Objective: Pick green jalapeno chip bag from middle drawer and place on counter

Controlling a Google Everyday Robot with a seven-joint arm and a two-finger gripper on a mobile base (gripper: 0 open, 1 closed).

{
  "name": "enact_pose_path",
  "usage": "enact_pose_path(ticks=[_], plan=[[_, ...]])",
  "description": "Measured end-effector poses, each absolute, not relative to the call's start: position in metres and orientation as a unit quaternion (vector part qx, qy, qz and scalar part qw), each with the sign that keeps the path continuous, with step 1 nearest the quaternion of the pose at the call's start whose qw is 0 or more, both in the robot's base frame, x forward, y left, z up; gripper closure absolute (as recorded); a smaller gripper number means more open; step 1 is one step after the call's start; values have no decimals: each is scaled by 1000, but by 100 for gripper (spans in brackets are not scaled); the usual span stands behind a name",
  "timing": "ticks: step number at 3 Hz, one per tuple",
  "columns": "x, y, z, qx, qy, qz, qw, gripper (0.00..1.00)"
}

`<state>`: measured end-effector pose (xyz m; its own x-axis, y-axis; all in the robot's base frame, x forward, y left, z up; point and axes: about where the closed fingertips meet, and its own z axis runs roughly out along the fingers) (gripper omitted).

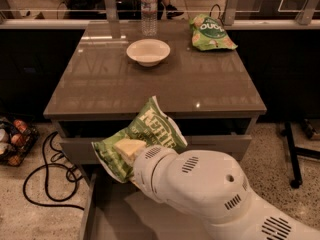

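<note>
The green jalapeno chip bag [150, 129] with white "Kettle" lettering hangs tilted in the air in front of the counter's [200, 84] front edge. My gripper [136, 160], at the end of the bulky white arm [200, 184], is shut on the bag's lower part and is mostly hidden by the wrist housing. The bag's top corner overlaps the counter edge in this view. The middle drawer [107, 216] stands open below, its grey floor showing under the arm.
On the counter stand a white bowl [148, 51], a water bottle [148, 9] and a paler green chip bag [210, 33] at the back right. A grey drawer front [75, 149] is above the open drawer. Black cables [45, 174] and a basket [12, 141] lie left on the floor.
</note>
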<state>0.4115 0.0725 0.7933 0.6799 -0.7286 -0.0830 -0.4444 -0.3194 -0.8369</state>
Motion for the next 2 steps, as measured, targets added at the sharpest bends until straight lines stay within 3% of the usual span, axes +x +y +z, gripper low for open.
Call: enact_pose_path(ticks=[2], plan=[[454, 28, 859, -764, 378, -208, 480, 100]])
